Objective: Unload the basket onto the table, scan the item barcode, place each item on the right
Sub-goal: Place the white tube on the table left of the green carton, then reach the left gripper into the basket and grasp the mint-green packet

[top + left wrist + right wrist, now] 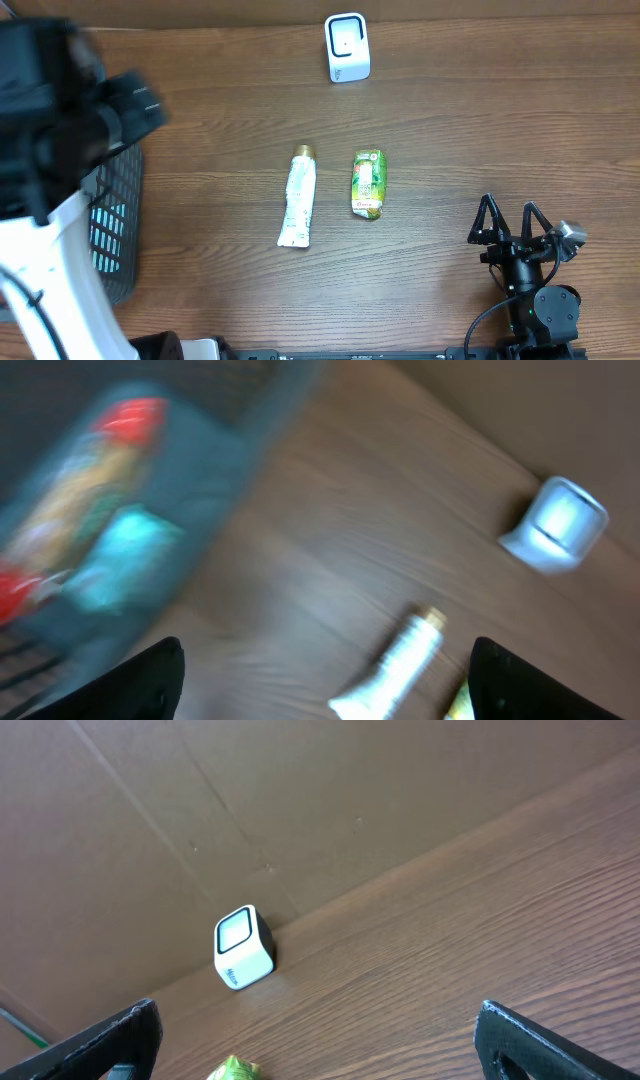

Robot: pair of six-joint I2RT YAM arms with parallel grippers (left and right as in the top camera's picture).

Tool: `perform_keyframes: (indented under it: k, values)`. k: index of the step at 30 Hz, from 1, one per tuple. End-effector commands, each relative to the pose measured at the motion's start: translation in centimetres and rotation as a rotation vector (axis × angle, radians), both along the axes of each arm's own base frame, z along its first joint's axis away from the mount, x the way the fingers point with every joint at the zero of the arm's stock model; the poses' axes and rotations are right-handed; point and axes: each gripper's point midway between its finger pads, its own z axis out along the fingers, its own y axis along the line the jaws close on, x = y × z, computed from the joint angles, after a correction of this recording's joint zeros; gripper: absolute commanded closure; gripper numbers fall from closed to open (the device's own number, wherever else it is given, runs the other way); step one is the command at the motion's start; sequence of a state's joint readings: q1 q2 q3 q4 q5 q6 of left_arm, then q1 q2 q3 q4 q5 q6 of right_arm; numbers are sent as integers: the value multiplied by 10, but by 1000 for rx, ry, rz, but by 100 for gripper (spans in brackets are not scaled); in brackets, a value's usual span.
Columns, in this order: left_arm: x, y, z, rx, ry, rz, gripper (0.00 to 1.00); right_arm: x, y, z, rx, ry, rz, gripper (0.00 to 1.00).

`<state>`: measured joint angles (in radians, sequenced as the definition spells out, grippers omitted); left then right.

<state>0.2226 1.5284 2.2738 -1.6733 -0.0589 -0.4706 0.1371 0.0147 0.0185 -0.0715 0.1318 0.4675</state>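
Two items lie mid-table: a white tube (297, 197) with a gold cap and a green packet (368, 183) just right of it. The white barcode scanner (347, 47) stands at the far edge; no barcode can be made out on either item. The left wrist view is blurred by motion. It shows my left gripper (325, 690) open and empty, high above the wood, with the tube (395, 665) and scanner (556, 525) ahead of it. My right gripper (512, 225) rests open at the near right, facing the scanner (243, 948) and the packet's tip (232, 1070).
A dark mesh basket (115, 220) stands at the left edge, under my blurred left arm (60, 110). It holds several colourful packages (100, 510). A brown cardboard wall (300, 800) backs the table behind the scanner.
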Motion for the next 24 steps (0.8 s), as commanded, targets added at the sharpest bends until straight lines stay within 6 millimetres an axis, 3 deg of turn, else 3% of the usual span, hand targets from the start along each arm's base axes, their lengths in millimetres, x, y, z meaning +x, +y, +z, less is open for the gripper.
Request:
perform_keyframes:
  k: [1, 8, 14, 20, 24]
  values:
    - [-26, 49, 7, 44, 0, 152, 19, 0, -2, -1, 0, -6, -10, 0]
    - [-52, 111, -25, 0, 83, 325, 21, 0, -2, -1, 0, -6, -10, 0]
    - [-56, 128, -76, -51, 205, 343, 27, 0, -2, -1, 0, -6, -10, 0]
    - [-48, 140, -127, -81, 269, 341, 28, 0, -2, -1, 0, -6, -10, 0]
    - [-56, 150, -154, -124, 290, 391, 28, 0, -2, -1, 0, -6, -10, 0]
